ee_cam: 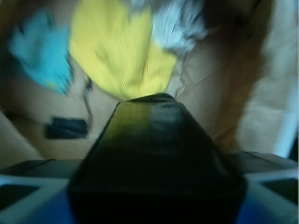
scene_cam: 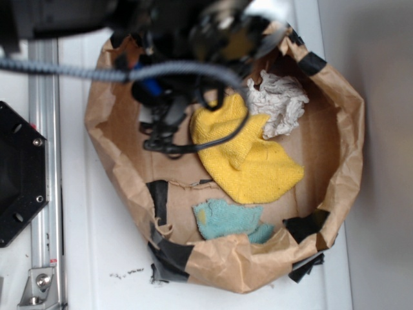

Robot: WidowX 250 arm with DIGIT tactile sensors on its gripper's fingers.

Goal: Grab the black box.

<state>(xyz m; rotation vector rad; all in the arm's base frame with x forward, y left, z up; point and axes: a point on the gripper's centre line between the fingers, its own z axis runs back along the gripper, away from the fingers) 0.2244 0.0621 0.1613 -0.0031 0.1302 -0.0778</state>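
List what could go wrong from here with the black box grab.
1. The black box looks glossy and sits between the gripper fingers. The wrist view is blurred, so the hold may be shallow and the box could slip.
2. A black cable loop hangs down by the yellow cloth and could snag it.
3. The crumpled paper wall stands close to the arm and could catch on it.

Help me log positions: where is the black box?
In the wrist view, the black box fills the lower centre, between the tool's fingers, with the yellow cloth just beyond.
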